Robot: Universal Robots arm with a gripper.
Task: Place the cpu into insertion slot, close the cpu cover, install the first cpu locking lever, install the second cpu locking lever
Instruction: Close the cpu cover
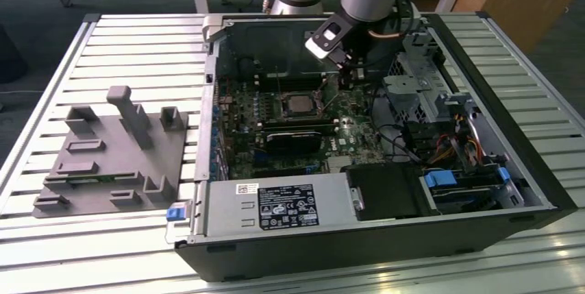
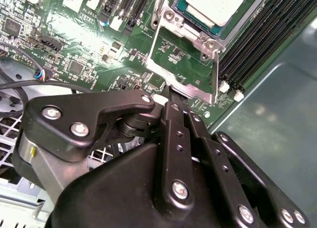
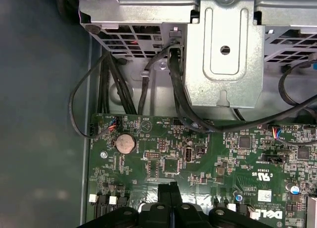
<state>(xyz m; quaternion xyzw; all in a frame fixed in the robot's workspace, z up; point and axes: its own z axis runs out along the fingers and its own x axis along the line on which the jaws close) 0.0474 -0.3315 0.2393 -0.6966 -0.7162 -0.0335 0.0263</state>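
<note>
The cpu, a square chip with a dull silver top, lies seated in the insertion slot on the green board. The cpu cover, a thin silver frame with a large window, stands swung up off the chip, and green board shows through its window. My gripper is shut, its black fingertips pressed together right at the cover's free edge, beside the slot on the exterior view's right. I cannot tell the locking levers apart from the cover's metalwork.
Black memory slots run alongside the socket. A black graphics card lies in front of it. A metal drive cage with black cables stands close to the gripper. A grey fixture sits outside the case.
</note>
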